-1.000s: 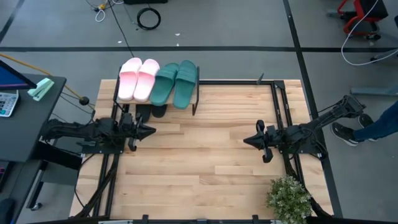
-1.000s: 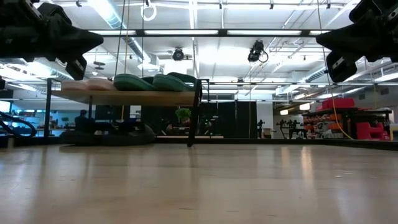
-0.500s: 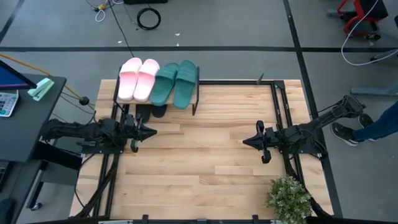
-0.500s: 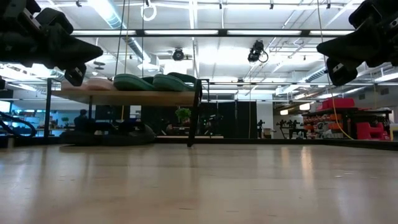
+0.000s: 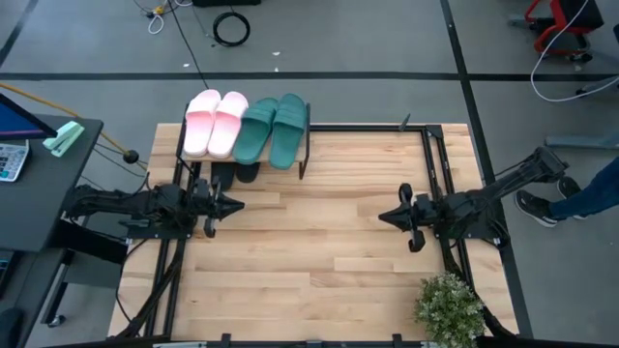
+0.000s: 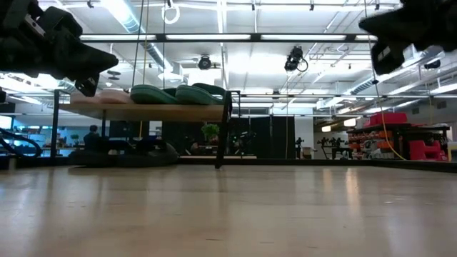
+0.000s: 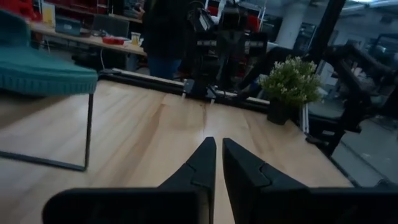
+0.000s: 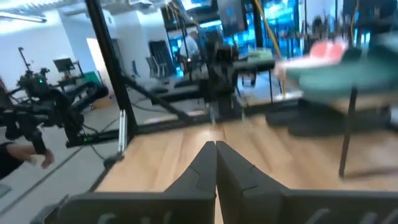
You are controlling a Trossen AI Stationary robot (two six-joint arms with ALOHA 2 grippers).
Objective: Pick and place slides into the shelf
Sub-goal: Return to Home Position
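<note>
The shelf (image 5: 307, 118) stands at the table's far left corner on thin black legs. On its plank top (image 6: 150, 112) lie the pale pink pair (image 5: 215, 123) and the teal pair (image 5: 273, 129), soles down. The black slides (image 5: 237, 172) rest on the table under the shelf, also seen as black slides (image 6: 125, 153) in the low view. My left gripper (image 5: 235, 203) hovers shut above the table, just near of the shelf. My right gripper (image 5: 382, 217) hovers shut over the table's right half. Both point toward the table's middle and hold nothing.
A potted plant (image 5: 450, 307) stands at the near right corner. Black frame rails (image 5: 430, 164) run along the table's sides. A person's legs (image 5: 580, 198) show beyond the right edge. Bare wood (image 5: 319, 251) lies between the two grippers.
My right gripper has risen a little. My left gripper has sunk slightly. The slides and the shelf have stayed where they were.
</note>
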